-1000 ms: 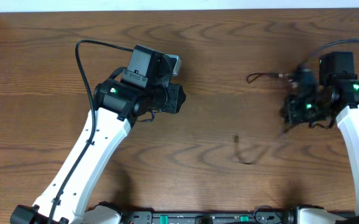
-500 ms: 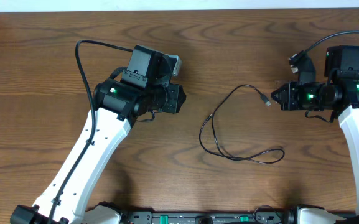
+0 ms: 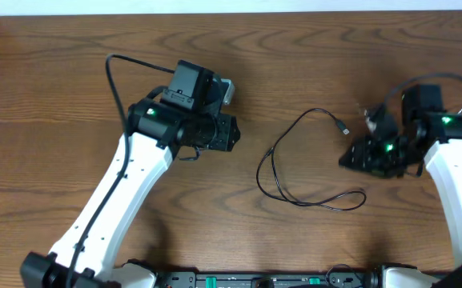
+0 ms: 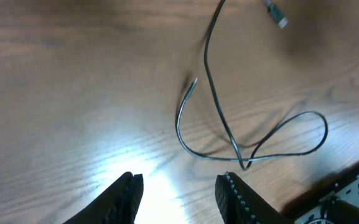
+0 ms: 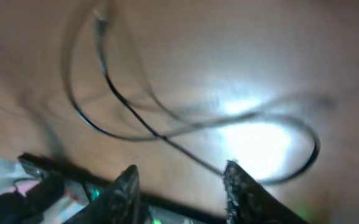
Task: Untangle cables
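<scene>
A thin black cable (image 3: pixel 275 156) lies loose on the wooden table between the arms, curving from a small plug (image 3: pixel 343 129) down into a loop near the front. The left wrist view shows the cable (image 4: pixel 211 74) and its plug (image 4: pixel 279 16) ahead of my left gripper (image 4: pixel 179 194), which is open and holds nothing. In the overhead view the left gripper (image 3: pixel 227 132) hovers left of the cable. My right gripper (image 3: pixel 351 157) sits just right of the cable. The blurred right wrist view shows the right gripper (image 5: pixel 182 186) open above the cable (image 5: pixel 135 121), holding nothing.
The wooden table (image 3: pixel 54 104) ends at a white wall along the back. A black equipment rail (image 3: pixel 239 281) runs along the front edge. A thick black wire (image 3: pixel 112 76) arches off the left arm.
The black cable dropped from the right gripper and now lies still on the table. The right gripper has opened and moved down and left toward it. The left arm shifted slightly.
</scene>
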`<state>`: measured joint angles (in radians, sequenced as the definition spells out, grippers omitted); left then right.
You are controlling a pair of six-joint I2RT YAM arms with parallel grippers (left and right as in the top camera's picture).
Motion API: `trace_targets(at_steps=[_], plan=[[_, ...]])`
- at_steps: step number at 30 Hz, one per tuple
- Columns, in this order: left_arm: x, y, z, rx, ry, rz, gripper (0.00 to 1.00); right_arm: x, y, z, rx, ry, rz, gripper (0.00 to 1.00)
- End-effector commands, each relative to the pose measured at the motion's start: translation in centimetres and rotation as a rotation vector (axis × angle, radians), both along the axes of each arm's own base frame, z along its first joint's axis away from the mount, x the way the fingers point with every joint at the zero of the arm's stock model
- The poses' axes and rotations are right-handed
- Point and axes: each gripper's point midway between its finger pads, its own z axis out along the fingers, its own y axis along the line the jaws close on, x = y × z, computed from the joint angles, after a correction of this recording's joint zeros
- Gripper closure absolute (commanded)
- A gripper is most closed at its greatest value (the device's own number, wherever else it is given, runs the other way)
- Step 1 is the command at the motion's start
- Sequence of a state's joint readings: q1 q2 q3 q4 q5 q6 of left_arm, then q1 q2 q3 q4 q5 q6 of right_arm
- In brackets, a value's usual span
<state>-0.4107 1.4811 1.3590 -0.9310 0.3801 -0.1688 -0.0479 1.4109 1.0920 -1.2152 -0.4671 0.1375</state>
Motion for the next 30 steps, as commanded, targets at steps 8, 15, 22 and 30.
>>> trace_targets(at_steps=[8,15,22,30], plan=[[-0.5,-0.7,-3.2,0.001,0.125,-0.012,0.57,-7.1,0.5,-5.3,-0.015,0.299,-0.072,0.52],[-0.5,-0.7,-3.2,0.001,0.125,-0.012,0.57,-7.4,-0.8,-8.9,-0.1,0.321,-0.215,0.49],[-0.5,-0.7,-3.2,0.001,0.125,-0.012,0.57,-3.5,-0.8,-11.2,-0.071,0.188,-0.398,0.66],[-0.5,-0.7,-3.2,0.001,0.126,-0.012,0.57,3.7,-0.2,-9.2,0.031,-0.118,-0.385,0.99]])
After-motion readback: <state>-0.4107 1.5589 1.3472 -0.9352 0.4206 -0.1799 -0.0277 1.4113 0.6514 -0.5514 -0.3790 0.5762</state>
